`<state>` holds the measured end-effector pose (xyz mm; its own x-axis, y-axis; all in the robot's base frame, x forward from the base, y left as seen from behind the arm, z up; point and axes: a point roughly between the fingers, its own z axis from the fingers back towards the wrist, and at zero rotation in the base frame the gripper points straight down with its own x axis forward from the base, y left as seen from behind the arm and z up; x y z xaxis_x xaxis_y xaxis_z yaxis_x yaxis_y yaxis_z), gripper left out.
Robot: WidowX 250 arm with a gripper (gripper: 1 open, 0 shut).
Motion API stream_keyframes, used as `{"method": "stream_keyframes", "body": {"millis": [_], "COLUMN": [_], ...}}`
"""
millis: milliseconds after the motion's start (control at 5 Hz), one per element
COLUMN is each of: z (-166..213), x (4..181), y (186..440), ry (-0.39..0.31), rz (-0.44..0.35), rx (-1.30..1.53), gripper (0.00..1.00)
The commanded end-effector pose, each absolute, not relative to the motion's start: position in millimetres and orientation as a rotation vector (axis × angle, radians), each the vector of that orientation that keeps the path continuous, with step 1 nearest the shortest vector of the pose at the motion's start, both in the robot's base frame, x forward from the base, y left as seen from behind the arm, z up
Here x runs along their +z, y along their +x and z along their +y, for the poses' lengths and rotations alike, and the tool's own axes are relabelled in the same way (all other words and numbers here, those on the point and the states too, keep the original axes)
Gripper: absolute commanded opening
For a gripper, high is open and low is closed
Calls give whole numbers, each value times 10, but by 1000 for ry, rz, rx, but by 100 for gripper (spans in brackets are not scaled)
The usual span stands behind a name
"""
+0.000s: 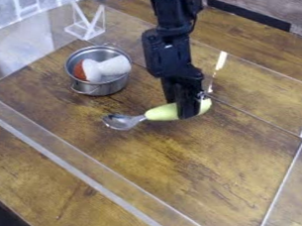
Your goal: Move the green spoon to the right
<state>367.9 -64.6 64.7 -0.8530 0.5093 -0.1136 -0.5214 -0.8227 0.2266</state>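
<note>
The green spoon point(158, 114) has a thick yellow-green handle and a shiny round scoop point(119, 122). It hangs tilted, handle end raised at the right, scoop low near the wooden table point(201, 179). My gripper point(185, 108) comes down from above and is shut on the spoon's handle near its right end. The black arm rises from it toward the top of the view.
A round steel bowl point(81, 57) with a white and orange object inside stands to the left of the spoon. Clear acrylic walls point(108, 186) fence the table. A clear stand point(83, 22) sits at the back left.
</note>
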Motion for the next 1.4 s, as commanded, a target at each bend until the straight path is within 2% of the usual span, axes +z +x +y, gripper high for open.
{"method": "stream_keyframes", "body": {"millis": [0,400,600,800,1200], "z": [-785,-1067,-1167,-1248,-1043], "x": [1078,1063,900,711,595], "y": [3681,3520,3505,3547,3772], "ry": [-217,-251,-271,-280,-254], "rz": [320,322,303,272,227], "rx": [2612,2821,2909,2959,2982], "gripper": [0,0,0,0,0]}}
